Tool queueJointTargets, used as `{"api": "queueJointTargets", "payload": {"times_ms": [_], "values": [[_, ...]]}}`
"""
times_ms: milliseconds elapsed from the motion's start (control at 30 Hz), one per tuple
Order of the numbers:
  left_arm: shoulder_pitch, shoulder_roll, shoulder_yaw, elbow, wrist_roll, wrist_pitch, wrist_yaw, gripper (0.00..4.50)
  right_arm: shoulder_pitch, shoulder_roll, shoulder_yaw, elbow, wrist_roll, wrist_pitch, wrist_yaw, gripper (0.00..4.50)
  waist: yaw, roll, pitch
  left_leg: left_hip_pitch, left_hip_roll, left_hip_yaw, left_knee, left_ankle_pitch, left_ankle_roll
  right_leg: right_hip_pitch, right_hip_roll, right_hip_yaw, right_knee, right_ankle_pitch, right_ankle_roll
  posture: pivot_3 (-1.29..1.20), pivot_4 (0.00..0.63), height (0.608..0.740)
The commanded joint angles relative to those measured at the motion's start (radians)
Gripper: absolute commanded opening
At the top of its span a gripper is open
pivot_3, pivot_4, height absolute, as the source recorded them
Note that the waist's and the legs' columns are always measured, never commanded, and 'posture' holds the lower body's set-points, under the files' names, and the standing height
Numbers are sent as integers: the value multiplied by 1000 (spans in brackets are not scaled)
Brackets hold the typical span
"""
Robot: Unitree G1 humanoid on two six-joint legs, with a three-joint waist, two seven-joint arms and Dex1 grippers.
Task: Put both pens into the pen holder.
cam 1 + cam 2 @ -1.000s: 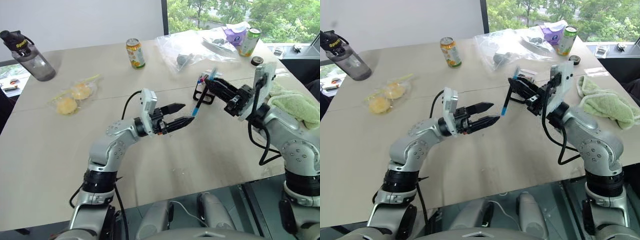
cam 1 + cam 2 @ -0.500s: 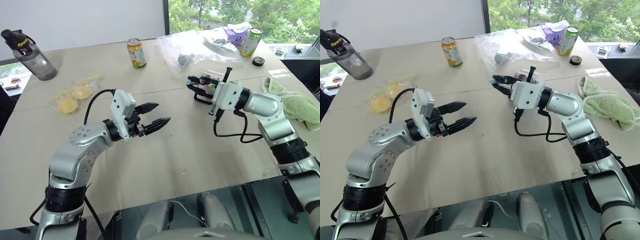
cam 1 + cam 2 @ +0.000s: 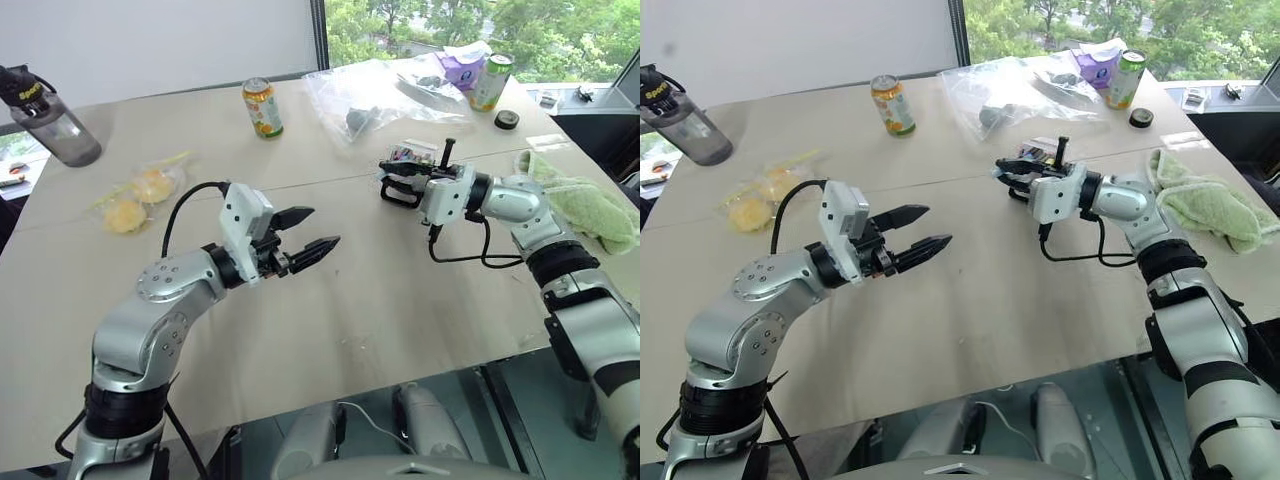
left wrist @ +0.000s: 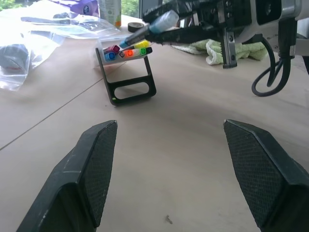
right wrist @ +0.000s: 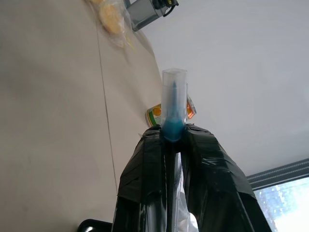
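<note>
Clamped between the right gripper's (image 5: pixel 170 140) black fingers (image 5: pixel 207 169), the blue pen (image 5: pixel 173 104) pokes its clear cap and pale blue tip out past the fingertips; the right wrist view shows this grip plainly, with an orange-labelled can (image 5: pixel 155 115) behind it whose print is too small to read. From the left wrist view the same pen (image 4: pixel 152 28) slants down toward the pen holder (image 4: pixel 126 72), its lower end just over the white top tray where pink, blue, orange, yellow and green marker ends show in their slots. Whether the tip touches the tray cannot be told. The holder, a black wire rack, stands upright on the tabletop (image 3: pixel 400 290) just beside the right gripper (image 3: pixel 392 172).

Further out, the left gripper (image 3: pixel 310 232) hangs above the tabletop, well apart from the holder, its fingers (image 4: pixel 94 164) spread wide with nothing between them.

Beyond the holder lie a clear plastic bag (image 3: pixel 375 90), a green can (image 3: pixel 488 80) beside a purple packet (image 3: pixel 462 68), and a small roll of black tape (image 3: pixel 506 120). A green towel (image 3: pixel 590 205) lies at the right edge. The orange drink can (image 3: pixel 261 106) stands farther left, a bag of yellow fruit (image 3: pixel 140 195) lies nearer the left edge, and a grey bottle (image 3: pixel 45 115) with yellow lettering on its black cap, not legible, stands in the far left corner.
</note>
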Motion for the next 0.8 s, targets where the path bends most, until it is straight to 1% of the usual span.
{"api": "queueJointTargets", "payload": {"times_ms": [33, 267, 533, 600, 667, 767, 800], "values": [[4, 14, 36, -51, -19, -3, 17, 3654, -53, -1, -37, 22, 12, -34, -24, 40, 1, 0, 0, 0, 0, 0, 0, 0, 0, 0, 0, 0, 0, 0, 0, 0, 150, 739], [-11, -6, 44, -34, -4, -26, 62, 3654, -90, -2, -45, 94, -17, -33, -65, 40, 2, 0, 0, 0, 0, 0, 0, 0, 0, 0, 0, 0, 0, 0, 0, 0, 150, 739], [-12, 4, 59, -20, 18, -35, 87, 3654, -106, 5, -56, 142, -19, -16, -73, 40, 2, 0, 0, 0, 0, 0, 0, 0, 0, 0, 0, 0, 0, 0, 0, 0, 150, 739], [-17, 8, 62, -7, 29, -44, 90, 3809, -113, 4, -56, 153, -26, -16, -79, 1093, 2, 0, 0, 0, 0, 0, 0, 0, 0, 0, 0, 0, 0, 0, 0, 0, 150, 739], [-14, 12, 62, 1, 38, -52, 90, 3809, -118, 6, -58, 163, -29, -11, -85, 1880, 1, 0, 0, 0, 0, 0, 0, 0, 0, 0, 0, 0, 0, 0, 0, 0, 150, 739], [-5, 13, 63, 0, 43, -56, 90, 3809, -121, 14, -72, 171, -12, 6, -83, 3397, 1, 0, 0, 0, 0, 0, 0, 0, 0, 0, 0, 0, 0, 0, 0, 0, 150, 739], [-3, 12, 63, -1, 44, -57, 91, 3809, -123, 14, -72, 173, -16, 6, -85, 3769, 1, 0, 0, 0, 0, 0, 0, 0, 0, 0, 0, 0, 0, 0, 0, 0, 150, 739]]}}
